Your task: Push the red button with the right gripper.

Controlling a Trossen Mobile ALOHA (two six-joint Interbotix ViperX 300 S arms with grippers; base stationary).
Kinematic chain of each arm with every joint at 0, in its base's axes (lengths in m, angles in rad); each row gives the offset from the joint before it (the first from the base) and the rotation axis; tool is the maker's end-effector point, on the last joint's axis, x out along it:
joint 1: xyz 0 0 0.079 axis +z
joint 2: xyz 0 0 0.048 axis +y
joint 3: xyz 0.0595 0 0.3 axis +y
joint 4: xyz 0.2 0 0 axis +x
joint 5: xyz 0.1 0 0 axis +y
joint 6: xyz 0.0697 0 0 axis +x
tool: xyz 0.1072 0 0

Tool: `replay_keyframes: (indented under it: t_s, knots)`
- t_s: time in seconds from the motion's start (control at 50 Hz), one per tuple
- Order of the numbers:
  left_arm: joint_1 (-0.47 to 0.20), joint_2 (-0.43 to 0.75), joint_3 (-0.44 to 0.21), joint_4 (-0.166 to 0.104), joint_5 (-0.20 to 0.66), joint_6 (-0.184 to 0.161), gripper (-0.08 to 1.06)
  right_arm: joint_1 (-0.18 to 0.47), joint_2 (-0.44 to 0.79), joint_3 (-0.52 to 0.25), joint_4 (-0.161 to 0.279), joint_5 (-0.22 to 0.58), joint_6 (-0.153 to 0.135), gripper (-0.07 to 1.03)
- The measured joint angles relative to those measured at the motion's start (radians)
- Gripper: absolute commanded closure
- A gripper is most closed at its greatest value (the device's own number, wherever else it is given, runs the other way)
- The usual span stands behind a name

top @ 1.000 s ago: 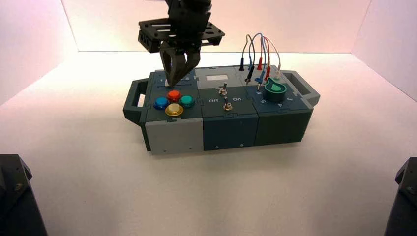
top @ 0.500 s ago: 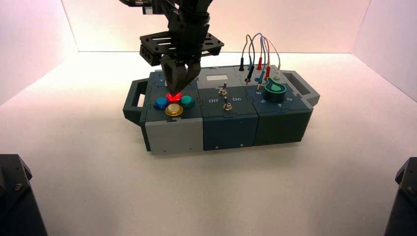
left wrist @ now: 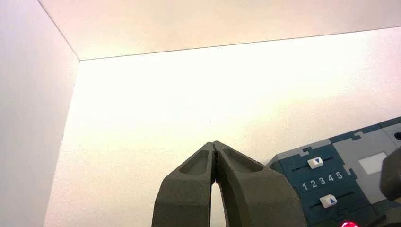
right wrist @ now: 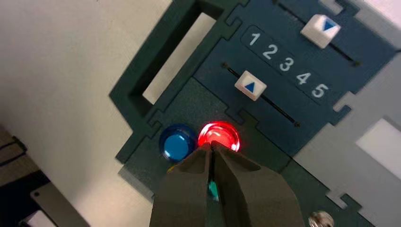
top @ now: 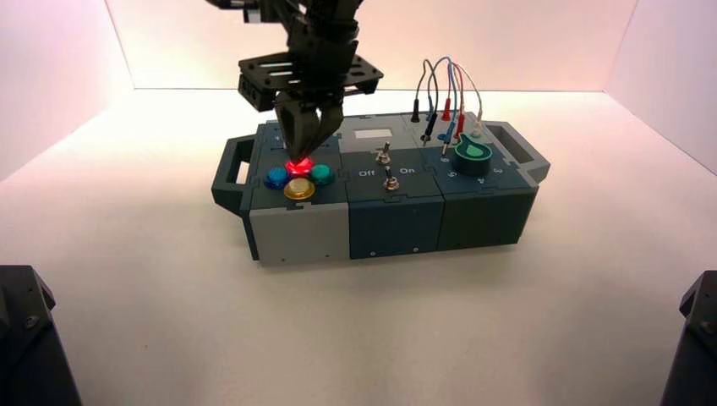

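Observation:
The red button [top: 298,166] glows bright red at the back of the four-button cluster on the box's [top: 304,233] left section. My right gripper [top: 299,157] reaches down from above with its fingers shut to a point, and the tip rests on the button. In the right wrist view the shut tip [right wrist: 212,144] touches the near edge of the lit red button [right wrist: 220,134]. My left gripper [left wrist: 214,143] is shut and empty, held above the table off the box's slider end.
Blue [top: 276,178], yellow [top: 298,189] and teal [top: 321,174] buttons surround the red one. Two white sliders [right wrist: 250,85] lie beside it. Two toggle switches [top: 385,167], a green knob [top: 473,156] and plugged wires [top: 444,101] lie to the right. Black blocks [top: 25,338] fill the lower corners.
My right gripper has come down from above the sliders onto the red button, and the button has lit up. In the last half second it has barely moved.

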Motion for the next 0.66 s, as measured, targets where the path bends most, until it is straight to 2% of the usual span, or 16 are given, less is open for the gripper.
replay_keyframes:
  t_s: [0.12, 0.2, 0.28, 0.42, 0.66]
  knots:
    - [0.002, 0.000, 0.000, 0.000, 0.000, 0.000, 1.01, -0.002, -0.051, 0.012, 0.000, 0.002, 0.000, 0.99]
    - [0.002, 0.000, 0.000, 0.000, -0.002, 0.002, 1.01, -0.005, -0.130, 0.031, -0.002, 0.002, 0.000, 0.99]
    - [0.000, 0.000, 0.000, 0.002, 0.000, 0.003, 1.01, -0.003, -0.190, 0.041, -0.002, 0.031, 0.005, 0.99]
    - [0.002, 0.000, 0.000, 0.003, 0.000, 0.005, 1.01, -0.002, -0.210, 0.060, 0.000, 0.077, 0.005, 0.99]
    - [0.000, -0.005, 0.009, 0.005, 0.000, 0.005, 1.01, 0.002, -0.213, 0.104, 0.000, 0.081, 0.006, 0.99]
